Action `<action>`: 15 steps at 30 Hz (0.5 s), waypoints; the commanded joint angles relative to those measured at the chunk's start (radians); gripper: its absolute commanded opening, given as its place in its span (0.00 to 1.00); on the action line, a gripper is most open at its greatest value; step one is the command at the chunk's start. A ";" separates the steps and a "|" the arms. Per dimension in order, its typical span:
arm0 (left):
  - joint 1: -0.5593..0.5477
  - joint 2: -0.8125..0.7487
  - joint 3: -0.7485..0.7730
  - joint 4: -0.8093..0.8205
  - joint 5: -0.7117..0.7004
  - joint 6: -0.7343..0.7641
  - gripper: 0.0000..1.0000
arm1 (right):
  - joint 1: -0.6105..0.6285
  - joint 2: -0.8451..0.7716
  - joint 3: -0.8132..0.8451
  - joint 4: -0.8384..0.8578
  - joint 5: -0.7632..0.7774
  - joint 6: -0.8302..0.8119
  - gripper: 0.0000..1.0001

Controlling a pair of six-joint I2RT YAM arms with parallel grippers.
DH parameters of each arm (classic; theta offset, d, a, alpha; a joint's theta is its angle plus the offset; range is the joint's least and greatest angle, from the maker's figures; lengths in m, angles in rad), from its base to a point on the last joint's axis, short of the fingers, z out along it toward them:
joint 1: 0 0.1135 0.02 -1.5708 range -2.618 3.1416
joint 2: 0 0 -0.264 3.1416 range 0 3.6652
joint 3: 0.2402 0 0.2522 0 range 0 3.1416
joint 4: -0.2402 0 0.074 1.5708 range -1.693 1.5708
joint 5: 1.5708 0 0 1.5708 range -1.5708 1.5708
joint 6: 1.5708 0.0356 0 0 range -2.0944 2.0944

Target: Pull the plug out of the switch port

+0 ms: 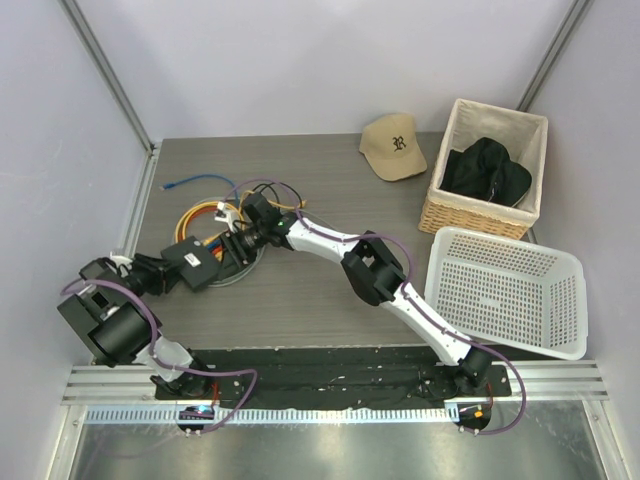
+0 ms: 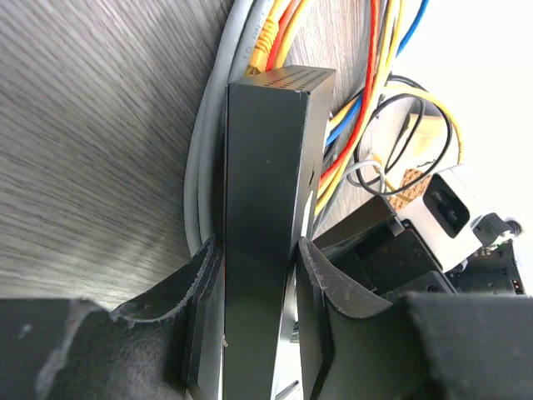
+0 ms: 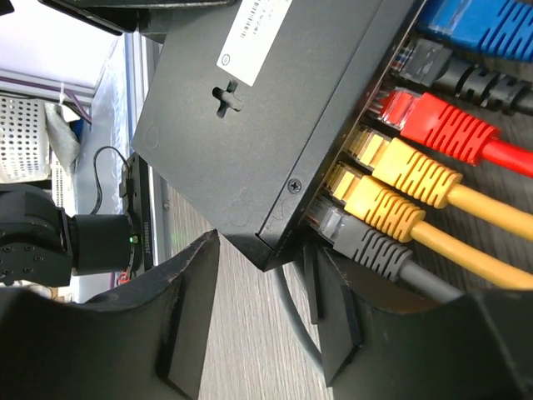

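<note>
Six plugs (image 3: 408, 171) fill the switch (image 3: 275, 108), the blue one (image 3: 483, 29) cut off.

**Switch boxed in; bare counter near the bases**

The switch (image 1: 190, 265) is hemmed in at two ends. The left gripper (image 2: 260, 258) presses on both its long sides, and the right gripper (image 3: 262, 250) straddles the port-side corner, jaws apart. Along the port face the plugs sit side by side, touching or nearly so: grey plug (image 3: 366, 242), two yellow, red plug (image 3: 441, 125), black, blue. Their cables (image 1: 205, 212) heap on the counter (image 1: 300, 320) just beyond, closing the far-right approach. The right arm (image 1: 370, 270) lies diagonally across the middle. Bare counter lies between the switch and the arm bases. At right, a white basket (image 1: 505, 290), wicker basket (image 1: 470, 215) and cap (image 1: 393, 147) stand well apart from the switch.
</note>
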 commanded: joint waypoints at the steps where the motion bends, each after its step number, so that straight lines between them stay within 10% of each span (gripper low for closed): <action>1: -0.011 -0.042 -0.035 0.037 0.035 -0.030 0.05 | 0.026 -0.067 0.005 -0.029 -0.031 -0.058 0.54; 15: -0.035 -0.036 0.016 0.018 0.036 -0.002 0.00 | -0.016 -0.205 -0.118 -0.393 0.075 -0.480 0.61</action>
